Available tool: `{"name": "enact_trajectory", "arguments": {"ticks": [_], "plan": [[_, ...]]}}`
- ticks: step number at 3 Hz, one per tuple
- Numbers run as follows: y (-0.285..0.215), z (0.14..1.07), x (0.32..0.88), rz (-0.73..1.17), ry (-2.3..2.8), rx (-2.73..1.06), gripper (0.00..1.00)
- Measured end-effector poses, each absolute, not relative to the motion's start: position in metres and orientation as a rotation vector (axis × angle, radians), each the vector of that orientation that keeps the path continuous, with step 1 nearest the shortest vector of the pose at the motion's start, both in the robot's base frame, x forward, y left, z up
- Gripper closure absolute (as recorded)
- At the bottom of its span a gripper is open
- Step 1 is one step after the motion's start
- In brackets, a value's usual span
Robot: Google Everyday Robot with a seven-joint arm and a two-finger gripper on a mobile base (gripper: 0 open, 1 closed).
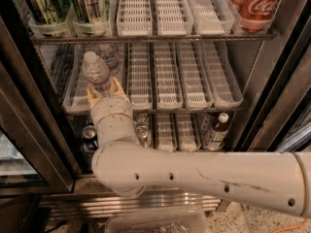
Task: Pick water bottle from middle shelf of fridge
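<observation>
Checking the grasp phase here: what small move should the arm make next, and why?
Probably lift the water bottle slightly before any pull-back. The gripper sits at the bottle's lower body, at the front left of the middle shelf, where the bottle stands upright; whether it is clamped yet is unclear, and the lift depends on that.

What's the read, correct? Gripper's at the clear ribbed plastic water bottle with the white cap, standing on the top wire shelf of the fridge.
Wrong shelf. The camera view shows the clear ribbed plastic water bottle standing on the dark wire middle shelf, in its second white tray from the left, one level below the red Coca-Cola cans. The gripper is at the bottle, as stated.
</observation>
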State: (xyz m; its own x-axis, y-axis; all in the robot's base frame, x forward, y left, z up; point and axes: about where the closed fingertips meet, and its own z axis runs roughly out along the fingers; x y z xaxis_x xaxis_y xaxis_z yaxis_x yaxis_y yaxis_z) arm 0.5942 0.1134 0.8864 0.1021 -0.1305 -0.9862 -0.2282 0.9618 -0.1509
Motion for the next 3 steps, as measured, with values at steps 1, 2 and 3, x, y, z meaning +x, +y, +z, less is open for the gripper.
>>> {"name": "enact_trajectory", "arguments": {"ticks": [1, 2, 3], "plan": [[0.119, 0.891, 0.583, 0.103, 1.473, -0.302, 1.00], [0.052, 0.930, 0.556, 0.100, 1.481, -0.214, 1.00], [0.052, 0.930, 0.556, 0.100, 1.481, -0.214, 1.00]]}}
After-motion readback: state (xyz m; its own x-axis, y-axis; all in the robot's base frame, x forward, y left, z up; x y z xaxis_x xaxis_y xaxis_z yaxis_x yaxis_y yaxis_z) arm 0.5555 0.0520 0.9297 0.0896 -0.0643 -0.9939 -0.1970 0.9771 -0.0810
